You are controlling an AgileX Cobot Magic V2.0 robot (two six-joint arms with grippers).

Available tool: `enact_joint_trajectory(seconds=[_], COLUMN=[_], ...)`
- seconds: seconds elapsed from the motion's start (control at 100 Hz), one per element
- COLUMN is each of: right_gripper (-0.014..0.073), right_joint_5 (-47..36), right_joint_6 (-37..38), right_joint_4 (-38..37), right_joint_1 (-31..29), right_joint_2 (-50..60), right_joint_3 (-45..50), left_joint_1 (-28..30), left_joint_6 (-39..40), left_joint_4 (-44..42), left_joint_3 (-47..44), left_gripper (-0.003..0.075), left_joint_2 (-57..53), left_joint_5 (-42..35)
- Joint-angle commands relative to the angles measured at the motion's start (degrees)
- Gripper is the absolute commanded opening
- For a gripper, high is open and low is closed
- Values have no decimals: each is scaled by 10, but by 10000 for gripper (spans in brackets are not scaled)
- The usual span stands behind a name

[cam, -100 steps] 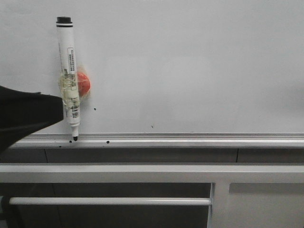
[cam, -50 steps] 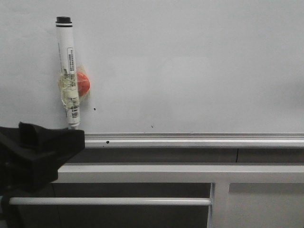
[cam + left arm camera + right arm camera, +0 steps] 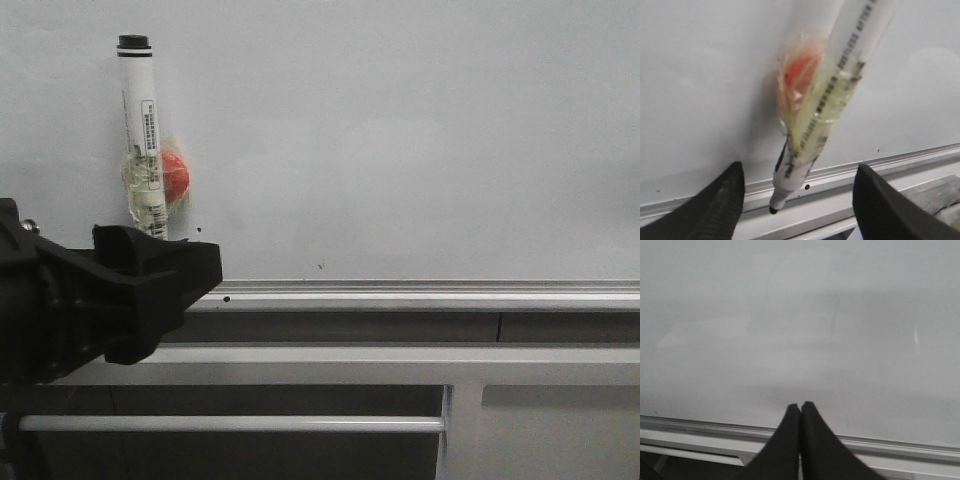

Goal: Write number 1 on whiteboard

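The whiteboard [image 3: 400, 130] fills the front view, and no number 1 is in view on it. A white marker pen [image 3: 140, 140] with a black end hangs nearly upright at the left, stuck to the board with yellowish tape over a red magnet [image 3: 176, 176]. My left gripper [image 3: 165, 262] is open just below the pen and hides its lower end. In the left wrist view the pen [image 3: 840, 85] points down between the spread fingers [image 3: 725, 200], its black tip on the silver ledge [image 3: 890, 162]. My right gripper [image 3: 800, 406] is shut on nothing, facing bare board [image 3: 790, 315].
A silver ledge [image 3: 420, 292] runs along the board's bottom edge. Below it are a grey-white frame bar [image 3: 300, 362] and a thin rod [image 3: 230, 423]. Tiny black dots [image 3: 226, 298] mark the ledge and board.
My left gripper has moved right and up in the front view and now covers the pen's tip. The pen and magnet have not moved.
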State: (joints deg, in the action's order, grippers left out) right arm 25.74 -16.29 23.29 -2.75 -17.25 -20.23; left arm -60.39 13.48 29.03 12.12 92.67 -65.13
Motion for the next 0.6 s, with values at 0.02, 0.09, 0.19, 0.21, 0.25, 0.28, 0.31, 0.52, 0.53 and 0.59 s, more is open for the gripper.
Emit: enact_joint_trajectory(seconds=[0.02,0.09,0.19,0.21,0.25,0.28,0.31,0.52,0.53,0.59], right_gripper=[-64,-64,-64,-64,-64,-64,-64,-64,-64,-63], right_joint_5=[-45,-45,-45,-45,-45,-45,-45,-34,-32,-19], right_joint_6=[-7,-7,-7,-7,-7,-7,-7,-34,-39,-77], right_joint_4=[6,6,6,6,6,6,6,6,6,6], right_joint_1=[0,0,0,0,0,0,1,41,41,71], right_joint_2=[-8,-8,-8,-8,-8,-8,-8,-8,-8,-8], right_joint_3=[-21,-21,-21,-21,-21,-21,-21,-21,-21,-21], left_joint_1=[-4,-4,-4,-4,-4,-4,-4,-4,-4,-4], left_joint_6=[1,1,1,1,1,1,1,-1,-3,-34], left_joint_4=[3,3,3,3,3,3,3,-43,-46,-80], left_joint_3=[10,10,10,10,10,10,10,10,10,10], left_gripper=[425,359,121,61,-20,-18,-20,-20,-20,-20], left_joint_2=[-11,-11,-11,-11,-11,-11,-11,-11,-11,-11], left_joint_5=[-141,-141,-141,-141,-141,-141,-141,-141,-141,-141])
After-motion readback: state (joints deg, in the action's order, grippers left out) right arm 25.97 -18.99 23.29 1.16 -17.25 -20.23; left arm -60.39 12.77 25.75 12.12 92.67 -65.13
